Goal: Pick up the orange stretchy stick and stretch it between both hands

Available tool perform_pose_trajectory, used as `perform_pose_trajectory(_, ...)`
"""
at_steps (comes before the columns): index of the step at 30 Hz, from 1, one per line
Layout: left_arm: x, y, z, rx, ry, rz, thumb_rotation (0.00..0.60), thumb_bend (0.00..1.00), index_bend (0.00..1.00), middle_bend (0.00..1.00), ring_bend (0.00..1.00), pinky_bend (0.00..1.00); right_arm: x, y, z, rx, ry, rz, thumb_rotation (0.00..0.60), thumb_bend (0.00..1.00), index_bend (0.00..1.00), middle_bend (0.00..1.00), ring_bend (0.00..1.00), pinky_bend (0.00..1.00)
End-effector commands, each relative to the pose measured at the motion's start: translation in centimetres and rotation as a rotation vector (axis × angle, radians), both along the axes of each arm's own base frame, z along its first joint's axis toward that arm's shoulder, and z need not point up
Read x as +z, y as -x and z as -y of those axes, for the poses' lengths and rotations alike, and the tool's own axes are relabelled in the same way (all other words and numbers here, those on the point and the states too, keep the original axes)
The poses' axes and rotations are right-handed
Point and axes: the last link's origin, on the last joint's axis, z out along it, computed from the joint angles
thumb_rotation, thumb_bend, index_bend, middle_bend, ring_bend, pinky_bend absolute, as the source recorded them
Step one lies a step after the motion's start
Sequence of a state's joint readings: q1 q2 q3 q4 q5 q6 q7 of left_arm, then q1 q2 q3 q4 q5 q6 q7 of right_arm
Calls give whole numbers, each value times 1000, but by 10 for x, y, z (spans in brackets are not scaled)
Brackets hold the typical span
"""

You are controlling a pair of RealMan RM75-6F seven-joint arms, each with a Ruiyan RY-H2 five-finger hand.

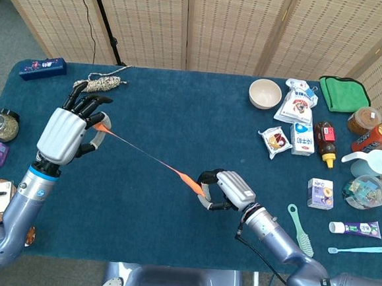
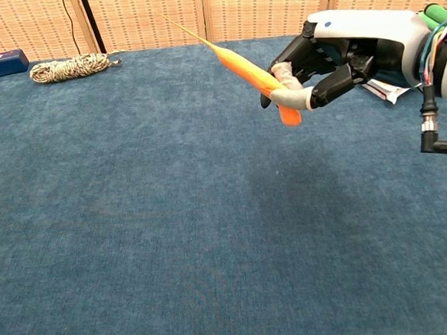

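The left hand [image 1: 66, 130] is raised at the far left, its back toward the head camera, pinching one end of the orange stick [image 1: 147, 157]. The right hand [image 1: 223, 190] sits near centre, fingers curled around the other end.

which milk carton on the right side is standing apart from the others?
The purple-and-white carton, alone beside the green brush. The blue-and-white carton sits among the snack packs behind it.

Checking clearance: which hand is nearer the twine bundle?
Left. The left hand is just below the twine bundle, near the table's far-left edge; the right hand is mid-table, far off.
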State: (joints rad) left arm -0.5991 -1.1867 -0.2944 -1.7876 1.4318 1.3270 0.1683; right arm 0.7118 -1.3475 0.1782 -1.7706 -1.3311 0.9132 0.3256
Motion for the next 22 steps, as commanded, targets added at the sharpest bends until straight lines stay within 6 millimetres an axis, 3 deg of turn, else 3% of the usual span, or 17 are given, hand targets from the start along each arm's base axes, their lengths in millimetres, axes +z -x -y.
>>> perform_pose_trajectory(1, 3, 4, -1, 9, -7, -3, 600, 576, 793, 275, 222, 44, 0, 1, 0, -1, 0, -3, 600, 563, 727, 422, 402, 265)
perform_pose_trajectory(13, 11, 25, -7, 64, -27, -20, 600, 574, 793, 274, 222, 44, -1, 8, 2, -18, 3, -11, 600, 572, 727, 422, 402, 265)
perform_pose_trajectory(22, 5, 19, -5, 42, -11, -9, 600, 571, 793, 275, 222, 44, -1, 9, 2, -20, 3, -8, 600, 578, 727, 423, 403, 265)
